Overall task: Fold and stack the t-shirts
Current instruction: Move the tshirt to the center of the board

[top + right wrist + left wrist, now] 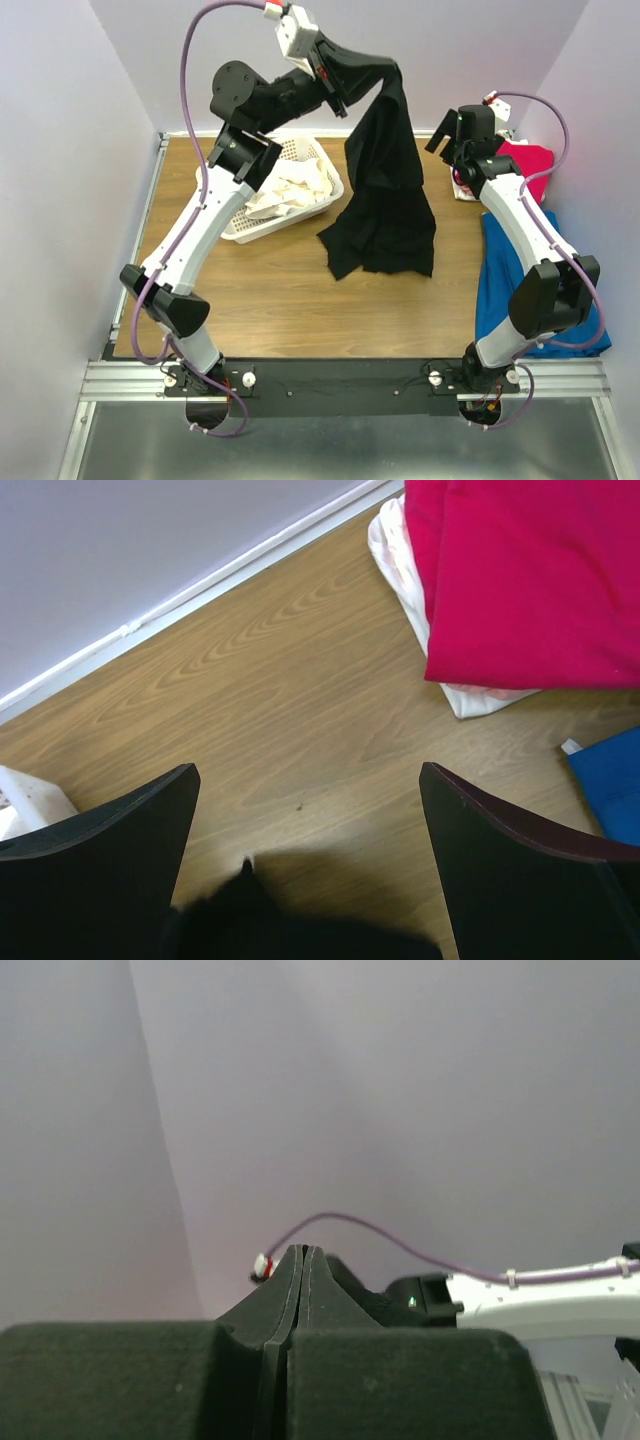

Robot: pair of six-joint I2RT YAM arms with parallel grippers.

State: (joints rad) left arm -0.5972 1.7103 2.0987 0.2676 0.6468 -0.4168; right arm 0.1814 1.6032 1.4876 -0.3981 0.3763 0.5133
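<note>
A black t-shirt (385,190) hangs from my left gripper (335,85), which is raised high over the back of the table and shut on the shirt's top edge. The shirt's lower part rests bunched on the wood. In the left wrist view a black fabric edge (303,1270) is pinched between the closed jaws. My right gripper (445,140) stands open and empty just right of the hanging shirt, above bare wood (310,770). A crimson red t-shirt (530,580) lies folded on a white one (400,560) at the back right.
A white lattice basket (262,236) with cream-white cloth (290,190) in it stands at the back left. A blue cloth (520,280) lies along the right edge under the right arm. Walls enclose the table on three sides.
</note>
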